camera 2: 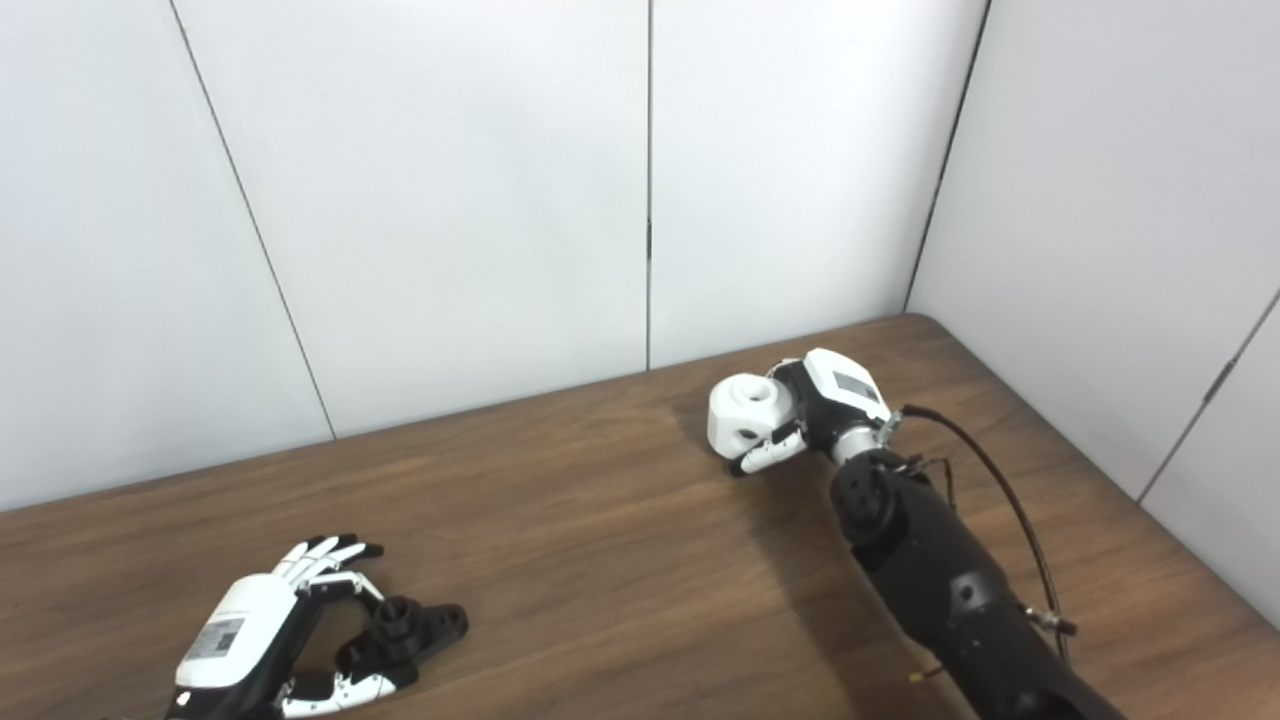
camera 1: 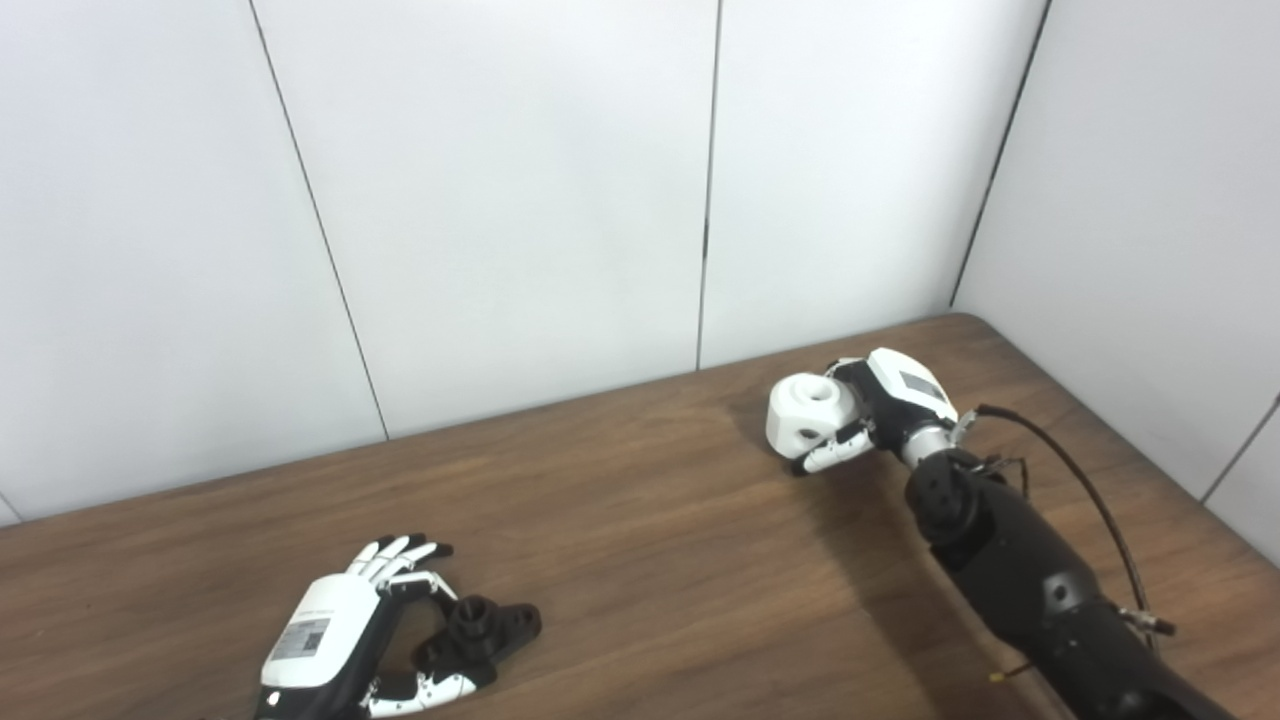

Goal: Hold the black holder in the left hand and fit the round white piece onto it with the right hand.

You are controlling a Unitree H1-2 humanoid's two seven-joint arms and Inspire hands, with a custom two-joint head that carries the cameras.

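The black holder (camera 1: 485,628) lies on the wooden table (camera 1: 640,520) near its front left, with a short round post standing up from it. My left hand (camera 1: 330,630) rests beside it on the left. Its other fingers (camera 1: 400,552) are stretched out and apart, and its thumb (camera 1: 430,688) and bent index finger hold the holder between them. Far to the right, near the back of the table, my right hand (camera 1: 890,400) is shut on the round white piece (camera 1: 808,410). The piece's hole faces up, and it sits low over the table.
White wall panels (camera 2: 450,200) close off the back and right of the table. The table's back right corner (camera 1: 960,320) lies just behind my right hand. A black cable (camera 1: 1080,490) loops off the right forearm. Bare wood separates the two hands.
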